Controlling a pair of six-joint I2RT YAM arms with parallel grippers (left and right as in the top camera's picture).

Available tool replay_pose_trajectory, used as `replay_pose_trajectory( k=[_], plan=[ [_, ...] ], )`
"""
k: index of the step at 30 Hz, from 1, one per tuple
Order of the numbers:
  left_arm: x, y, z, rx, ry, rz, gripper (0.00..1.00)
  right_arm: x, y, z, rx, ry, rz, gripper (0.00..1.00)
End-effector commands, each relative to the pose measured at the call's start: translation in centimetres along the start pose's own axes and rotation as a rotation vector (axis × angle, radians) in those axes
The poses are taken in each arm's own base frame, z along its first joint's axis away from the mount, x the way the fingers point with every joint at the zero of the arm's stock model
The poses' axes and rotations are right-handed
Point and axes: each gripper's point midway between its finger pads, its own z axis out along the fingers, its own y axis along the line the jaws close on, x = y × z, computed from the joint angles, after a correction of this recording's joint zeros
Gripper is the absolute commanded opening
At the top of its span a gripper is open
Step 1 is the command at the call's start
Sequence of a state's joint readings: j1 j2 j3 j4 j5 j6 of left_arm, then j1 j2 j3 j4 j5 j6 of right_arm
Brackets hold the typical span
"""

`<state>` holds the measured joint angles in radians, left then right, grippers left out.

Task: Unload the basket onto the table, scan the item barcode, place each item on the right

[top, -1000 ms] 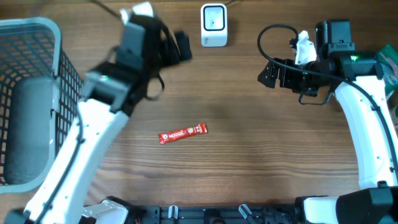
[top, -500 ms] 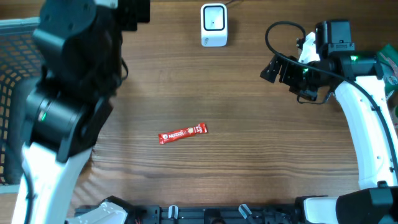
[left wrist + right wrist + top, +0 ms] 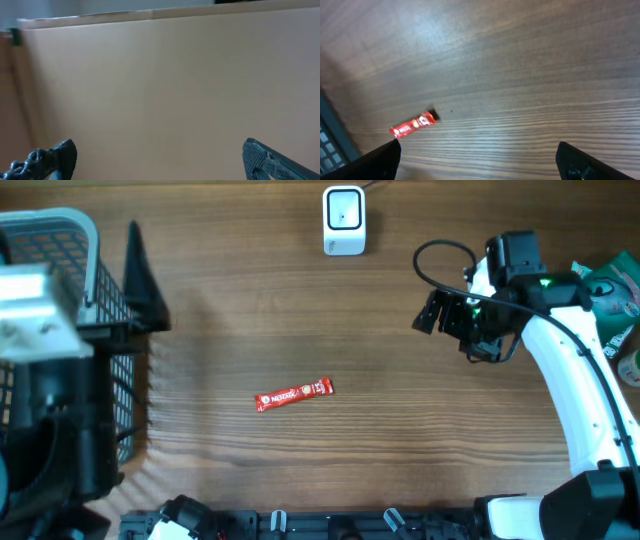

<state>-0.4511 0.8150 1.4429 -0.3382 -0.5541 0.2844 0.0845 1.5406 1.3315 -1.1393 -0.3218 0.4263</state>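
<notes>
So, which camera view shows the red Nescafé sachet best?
The overhead view: the red Nescafé sachet lies whole and unobstructed on the table, its label readable. The right wrist view shows it small and distant. The left wrist view shows none of it.

A brown wood-grain table (image 3: 420, 470) fills the overhead frame, while a plain beige panel (image 3: 170, 85) fills the left wrist view.

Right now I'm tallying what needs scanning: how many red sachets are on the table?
1. The red Nescafé sachet lies alone near the middle of the wooden table, below the white scanner in the overhead view. The basket at left, partly covered, might hide others.
</notes>
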Motion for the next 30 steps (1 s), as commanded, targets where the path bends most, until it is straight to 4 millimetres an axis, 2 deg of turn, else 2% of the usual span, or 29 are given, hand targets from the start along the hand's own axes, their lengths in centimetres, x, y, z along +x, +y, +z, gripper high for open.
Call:
replay_pose_trajectory(
  k=[1,3,6,10,12,15,17,19,23,30],
  plan=[
    [-1.5,3.9,-2.6,-0.093,-0.067,-0.029,1.00,0.9,0.7,1.0,-0.032,0.049,-0.016,1.00],
    [-2.8,5.5,-5.2,-0.103,-0.119,-0.059,1.00,1.0,1.5,1.2,-0.040,0.044,-0.041,1.00],
    [-4.3,5.4,-9.4,-0.039,-0.194,-0.056,1.00,1.2,2.9,1.6,-0.056,0.035,-0.089,1.00],
    [-6.6,6.7,-15.6,-0.122,-0.323,-0.039,1.00,2.0,4.7,2.1,-0.072,0.036,-0.137,1.00],
    [-7.1,6.8,-17.7,-0.153,-0.361,-0.019,1.00,2.5,5.3,2.2,-0.074,0.044,-0.135,1.00],
    [-7.4,5.4,-19.7,-0.116,-0.392,0.018,1.00,3.1,6.2,2.6,-0.071,0.047,-0.159,1.00],
    [-7.8,5.4,-20.8,-0.102,-0.424,0.012,1.00,3.6,6.7,2.7,-0.070,0.051,-0.177,1.00],
    [-8.5,5.2,-22.9,-0.046,-0.482,-0.008,1.00,4.6,7.8,3.1,-0.071,0.062,-0.179,1.00],
    [-8.6,5.6,-26.1,-0.040,-0.541,0.043,1.00,6.1,9.3,3.5,-0.078,0.078,-0.210,1.00],
    [-8.8,6.5,-31.8,-0.014,-0.665,0.014,1.00,8.6,11.1,4.3,-0.082,0.112,-0.286,1.00]
  ],
)
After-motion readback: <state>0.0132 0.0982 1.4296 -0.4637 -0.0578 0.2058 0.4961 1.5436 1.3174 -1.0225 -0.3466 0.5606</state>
